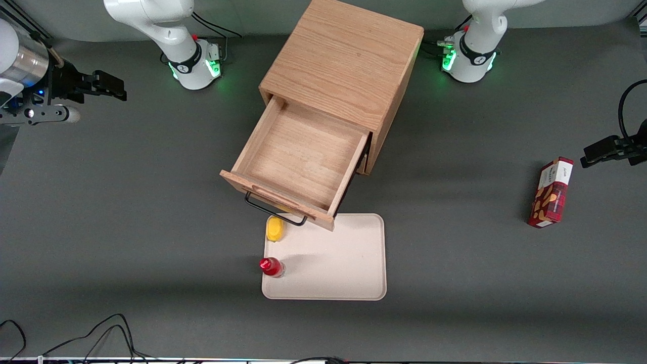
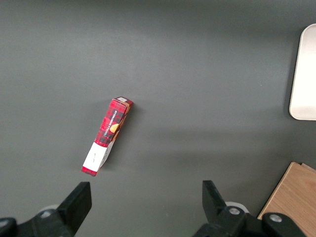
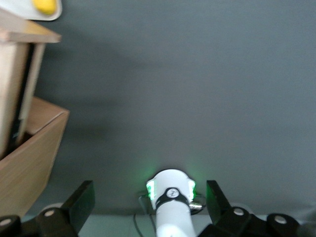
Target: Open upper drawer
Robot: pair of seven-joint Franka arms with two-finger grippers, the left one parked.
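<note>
Upper drawer (image 1: 298, 162): pulled well out of the cabinet (image 1: 346, 55), tray bare inside, front panel jutting toward the front cam. Black wire handle (image 1: 273, 208) hangs under the front lip, overhanging the tray's edge.
Task status: judged done; drawer looks near full travel.
Gripper (image 1: 103, 86): still moving, well clear, at approx 10 o'clock from the drawer, toward the working arm's end of the table. Fingers (image 3: 81, 202) spread wide apart, holding nothing. Judged a retreat pose, so the drawer stays accessible.
Wrist cam check: drawer side (image 3: 17, 98) and cabinet corner seen at an angle, no contact w/ gripper.
Tray (image 1: 354, 263): beige, flat on table, at 6 o'clock from drawer front. Carries yellow item (image 1: 275, 228) and red-capped bottle (image 1: 272, 267) along one edge.
Red box (image 1: 551, 192): lying flat toward the parked arm's end, well apart, approx 3 o'clock from the drawer.
Risk: none evident; handle free, nothing blocking.
</note>
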